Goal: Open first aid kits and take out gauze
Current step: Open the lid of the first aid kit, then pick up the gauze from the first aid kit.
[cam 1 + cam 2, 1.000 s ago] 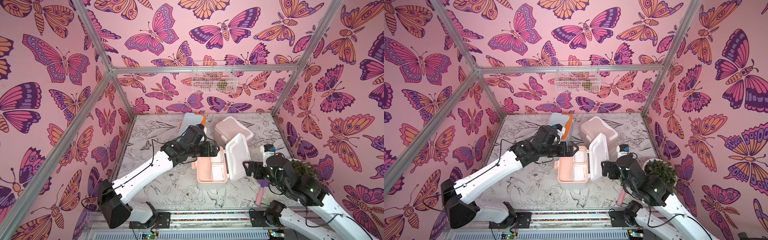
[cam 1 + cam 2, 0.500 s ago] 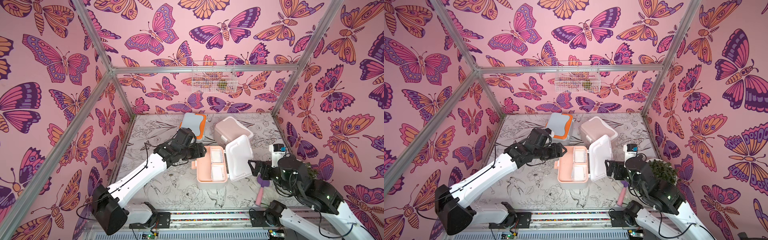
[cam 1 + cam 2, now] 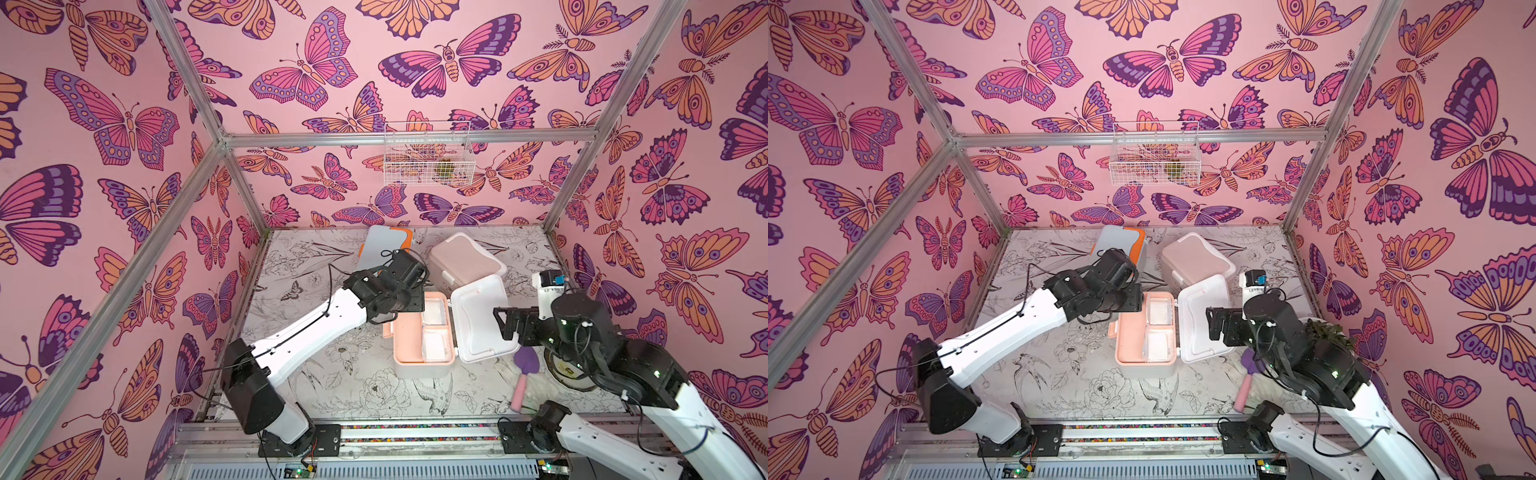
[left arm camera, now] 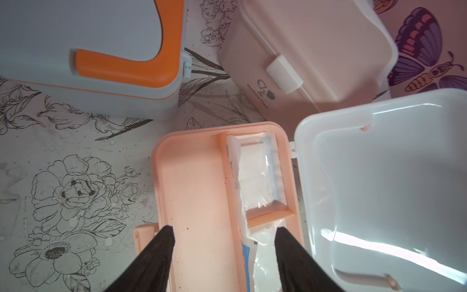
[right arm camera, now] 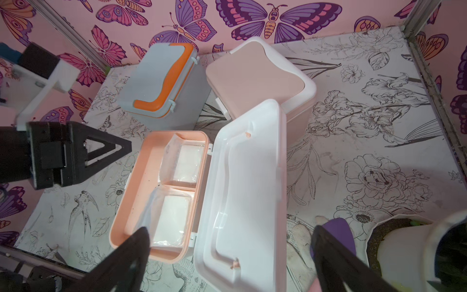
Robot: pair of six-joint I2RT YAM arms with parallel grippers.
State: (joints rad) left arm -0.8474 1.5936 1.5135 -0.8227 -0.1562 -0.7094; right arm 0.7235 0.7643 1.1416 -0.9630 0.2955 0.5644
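So the white kit [image 3: 422,368] is sitting open in the middle with its lid [image 3: 478,320] flopped toward the right arm. The gauze [image 5: 171,220] is lying inside, one packet in each of the two small compartments on the lid side of the tray [image 4: 197,189]. The blue kit [image 3: 384,245] and pink kit [image 3: 463,257] are sitting shut behind it. The left gripper [image 4: 224,228] is hovering above the tray with its jaws partway apart and nothing between them. In its wrist view one finger is hanging past the tray's outer wall and the other over the packet side. I'm reading this as lining up for a packet. If so, I'd be shifting it toward the lid so both fingers are dropping inside one compartment. Those packets are flat, slippery film, so I'd be going for the loose edge riding up the compartment wall, not the flat middle, and lifting straight up so the light tray isn't getting dragged along. The right gripper [image 5: 231,228] is hanging wide open and empty just beside the lid's free edge, near the brush [image 3: 524,374], handy for steadying the kit.
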